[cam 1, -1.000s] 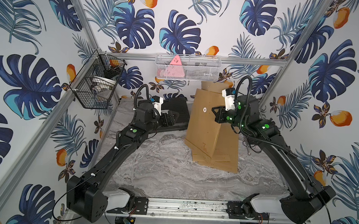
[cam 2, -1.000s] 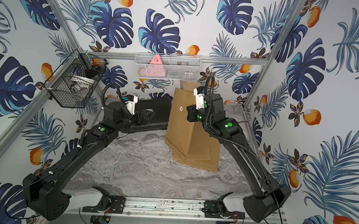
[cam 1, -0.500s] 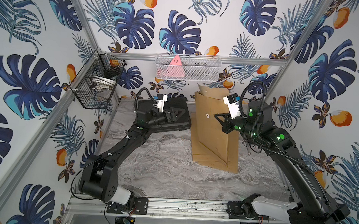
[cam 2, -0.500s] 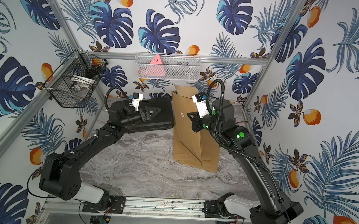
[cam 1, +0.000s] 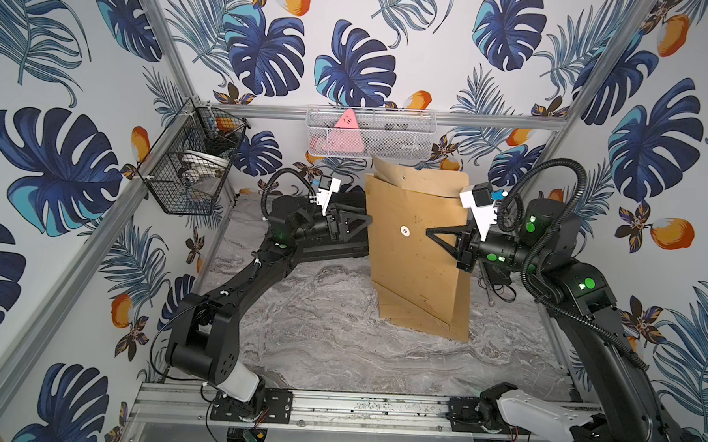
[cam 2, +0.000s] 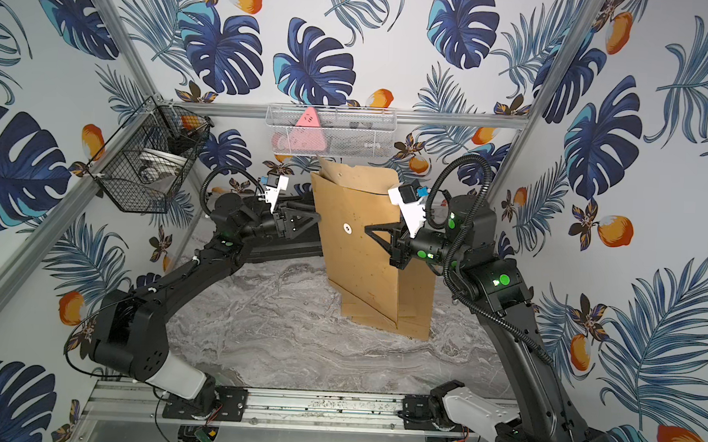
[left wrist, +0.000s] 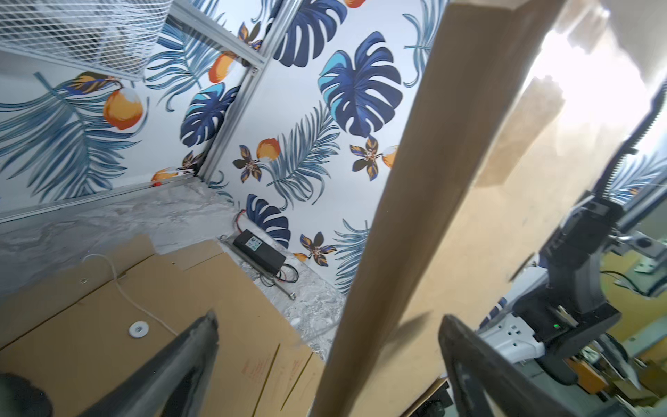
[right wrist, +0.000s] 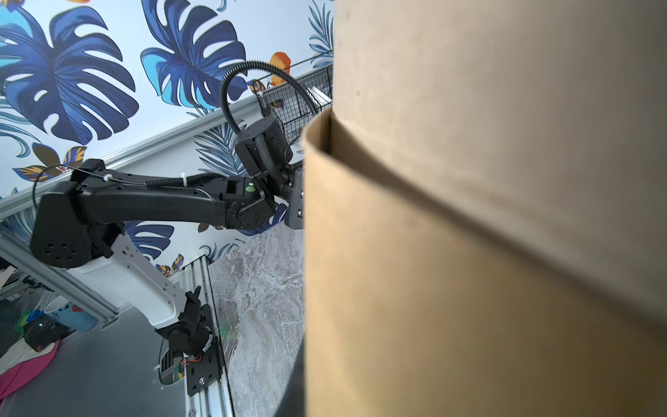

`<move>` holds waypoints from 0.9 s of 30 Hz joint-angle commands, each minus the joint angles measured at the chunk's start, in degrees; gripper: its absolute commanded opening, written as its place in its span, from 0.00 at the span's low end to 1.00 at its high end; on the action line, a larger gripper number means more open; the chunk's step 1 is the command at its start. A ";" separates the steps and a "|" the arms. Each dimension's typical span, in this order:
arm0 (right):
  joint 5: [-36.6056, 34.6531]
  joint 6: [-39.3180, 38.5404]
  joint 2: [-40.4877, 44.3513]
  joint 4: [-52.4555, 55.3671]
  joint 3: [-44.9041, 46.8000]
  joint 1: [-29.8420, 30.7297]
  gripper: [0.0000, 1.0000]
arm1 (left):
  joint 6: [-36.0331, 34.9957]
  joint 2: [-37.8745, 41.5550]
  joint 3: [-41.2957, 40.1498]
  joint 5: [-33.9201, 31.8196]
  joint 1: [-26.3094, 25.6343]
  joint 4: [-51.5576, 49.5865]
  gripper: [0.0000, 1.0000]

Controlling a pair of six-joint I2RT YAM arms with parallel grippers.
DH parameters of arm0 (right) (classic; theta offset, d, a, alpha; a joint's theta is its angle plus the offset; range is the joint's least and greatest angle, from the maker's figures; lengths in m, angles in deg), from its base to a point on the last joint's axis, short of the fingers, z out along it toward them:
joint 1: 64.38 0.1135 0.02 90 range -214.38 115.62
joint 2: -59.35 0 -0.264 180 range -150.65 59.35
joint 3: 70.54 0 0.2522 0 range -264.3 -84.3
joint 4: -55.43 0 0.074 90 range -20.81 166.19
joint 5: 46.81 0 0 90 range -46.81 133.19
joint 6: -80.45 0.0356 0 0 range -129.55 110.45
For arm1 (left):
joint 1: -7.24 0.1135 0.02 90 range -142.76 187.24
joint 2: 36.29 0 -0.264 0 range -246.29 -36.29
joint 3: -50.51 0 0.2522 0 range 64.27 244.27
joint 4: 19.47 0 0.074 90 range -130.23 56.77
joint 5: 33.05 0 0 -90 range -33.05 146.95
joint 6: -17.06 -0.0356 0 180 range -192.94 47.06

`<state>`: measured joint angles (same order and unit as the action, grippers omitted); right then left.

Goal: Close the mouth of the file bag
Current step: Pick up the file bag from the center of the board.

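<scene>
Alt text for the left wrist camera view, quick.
A brown file bag stands edge-on between the spread fingers of the open left hand. Beyond, a second bag with a white button lies flat on the marble table.

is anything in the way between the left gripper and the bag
Nothing visible. The left gripper is open, and the edge of the bag stands between its fingers. The right gripper is shut on the bag from the other side.

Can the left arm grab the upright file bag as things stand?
Likely yes: left gripper is open with the edge of the file bag between its fingers, nothing in the way; right gripper holds it upright.
</scene>
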<state>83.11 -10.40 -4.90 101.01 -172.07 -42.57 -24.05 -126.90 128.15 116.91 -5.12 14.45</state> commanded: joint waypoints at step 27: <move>13.43 10.86 -2.37 -16.18 6.47 -11.77 0.00 | 32.70 -13.95 12.29 9.81 -0.81 40.39 0.27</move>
<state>96.53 -0.54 -7.46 88.55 -165.77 -54.12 7.51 -140.85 139.71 126.90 -5.90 51.21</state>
